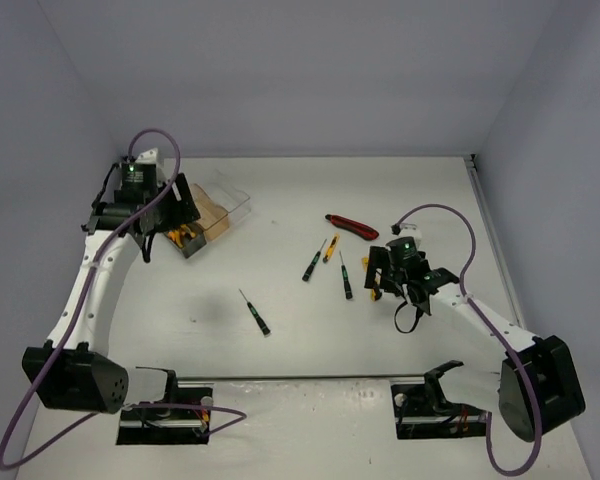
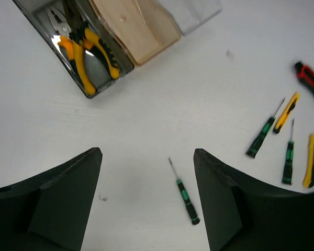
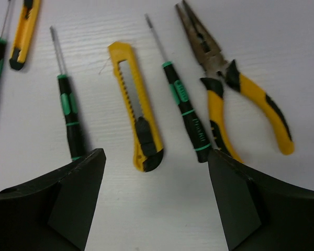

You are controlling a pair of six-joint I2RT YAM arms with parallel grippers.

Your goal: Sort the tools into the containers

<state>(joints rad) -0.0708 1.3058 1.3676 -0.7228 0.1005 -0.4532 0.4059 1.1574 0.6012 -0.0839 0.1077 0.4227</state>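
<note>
- The left hand [image 2: 147, 157] is spread wide and holds nothing, raised above the surface [image 2: 146, 110].
- Below the gap between its fingers, nearer the right finger, lies a lone screwdriver [image 2: 184, 194].
- Ahead and to its left is the grey bin [image 2: 91, 94], with pliers [image 2: 86, 52] lying inside it.
- Joined to that bin, farther ahead, is the amber bin [image 2: 141, 31], and then the clear bin [image 2: 193, 10].
- Well off to this hand's right is the red knife [image 2: 310, 78].
- The right hand [image 3: 156, 156] is also spread wide and holds nothing, low over the loose tools.
- Straight ahead of its gap lies the yellow knife [image 3: 136, 99], with its butt end between the fingertips.
- Just right of the knife is a green screwdriver [image 3: 186, 110].
- Beyond that are loose pliers [image 3: 240, 99], handles apart and nose pointing away.
- Left of the knife lies a second screwdriver [image 3: 68, 112].
- Farther left and ahead is another yellow knife [image 3: 25, 23].
</note>
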